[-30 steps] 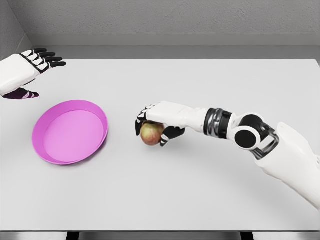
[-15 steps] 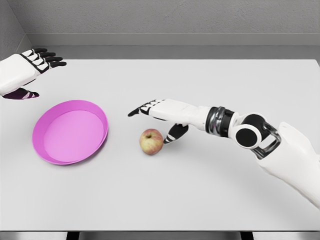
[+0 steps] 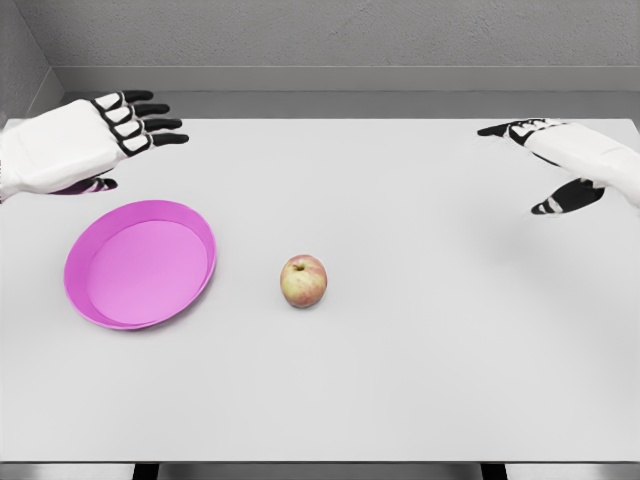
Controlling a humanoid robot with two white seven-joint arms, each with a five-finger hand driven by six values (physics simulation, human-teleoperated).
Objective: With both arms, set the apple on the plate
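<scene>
Apple (image 3: 303, 281) sits alone on the table (image 3: 400, 380), nearest item to the camera, just below centre. Upright, stem dimple up; nearly round, so no clear long axis, slightly taller than wide if anything. Red-green skin, redder on the right. Nothing touches it.

Change since half a second ago: the right hand, then spread just above the apple at its 1 o'clock, has pulled well away. A second ago it was wrapped around the fruit. The apple has stayed where it was released.

Plate (image 3: 140, 263), pink, at the apple's 9 o'clock, near but apart. It looks like a wide oval from this view, far rim raised higher in view. Nothing on it. Same spot as before.

Right hand (image 3: 560, 160) now at the apple's 2 o'clock, far right edge, above the table. Fingers extended and spread wide, thumb hanging down; it holds nothing.

Left hand (image 3: 85, 145) at the plate's 11 o'clock, beyond its far rim. Larger in view and further right than before. Fingers straight, pointing to 3 o'clock, loosely apart; empty.
</scene>
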